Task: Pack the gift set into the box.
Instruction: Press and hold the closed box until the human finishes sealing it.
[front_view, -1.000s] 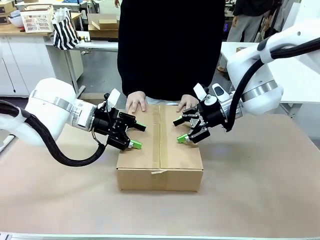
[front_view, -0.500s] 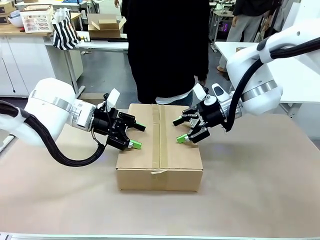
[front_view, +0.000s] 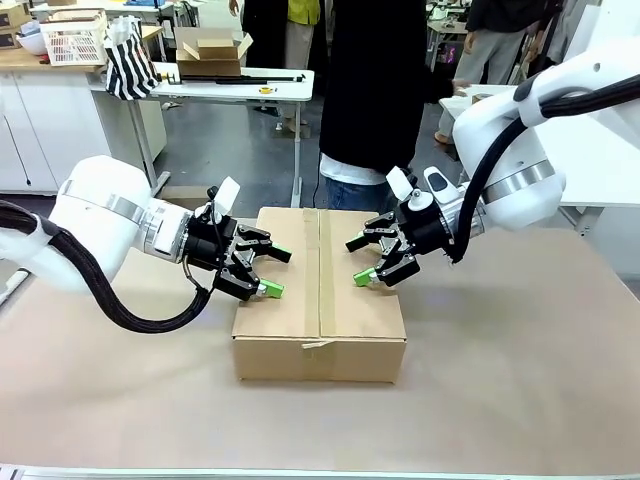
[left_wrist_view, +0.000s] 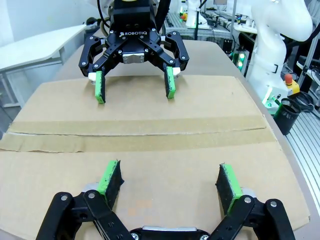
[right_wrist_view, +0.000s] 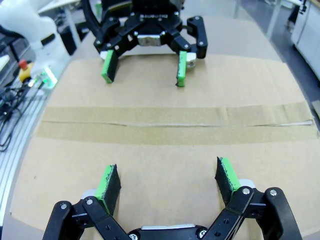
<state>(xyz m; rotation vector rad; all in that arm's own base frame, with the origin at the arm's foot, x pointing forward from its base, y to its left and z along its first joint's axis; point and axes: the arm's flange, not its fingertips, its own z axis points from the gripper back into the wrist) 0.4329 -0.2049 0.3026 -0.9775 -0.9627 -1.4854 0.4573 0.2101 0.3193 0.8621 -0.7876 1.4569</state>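
The box (front_view: 320, 300) is a big brown carton standing shut in the middle of the table, with a tan tape strip along its top seam. My left gripper (front_view: 278, 272) hovers open over the box's left half, with nothing between its fingers. My right gripper (front_view: 357, 261) hovers open over the right half and also holds nothing. The left wrist view looks across the box top (left_wrist_view: 210, 107) past the left gripper (left_wrist_view: 169, 177) to the right gripper (left_wrist_view: 135, 85) facing it. The right wrist view mirrors this: right gripper (right_wrist_view: 167, 180), box (right_wrist_view: 250, 95), left gripper (right_wrist_view: 145, 70). The gift set is out of view.
A person (front_view: 375, 90) in dark clothes stands behind the table's far edge, right of the box's middle, hands off the carton. Bare table (front_view: 520, 380) lies around the box. Far behind on another table sit a small open carton (front_view: 210, 50) and a striped bag (front_view: 130, 65).
The person's hands, which rested on the box's far edge, have lifted off, and the person has stepped back and to the right. Both grippers stay where they were.
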